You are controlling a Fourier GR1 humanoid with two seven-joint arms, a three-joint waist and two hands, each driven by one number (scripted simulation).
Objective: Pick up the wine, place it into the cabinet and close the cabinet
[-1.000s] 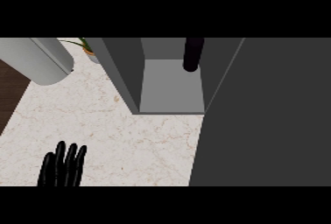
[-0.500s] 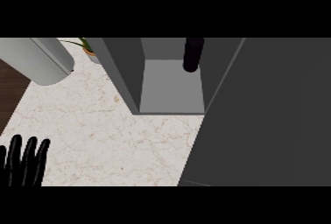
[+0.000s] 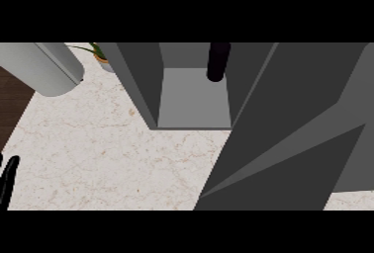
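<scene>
Left hand [image 3: 9,179] is a sliver at the far-left edge over the pale marble bench [image 3: 110,158]; can't tell how its fingers are set. Far up and right of them, the dark wine bottle [image 3: 217,62] stands upright inside the grey box cabinet [image 3: 191,101]. Further right, the broad dark grey cabinet door [image 3: 292,128] is ajar. Placement looks done; closing the door remains. Right hand not visible.
</scene>
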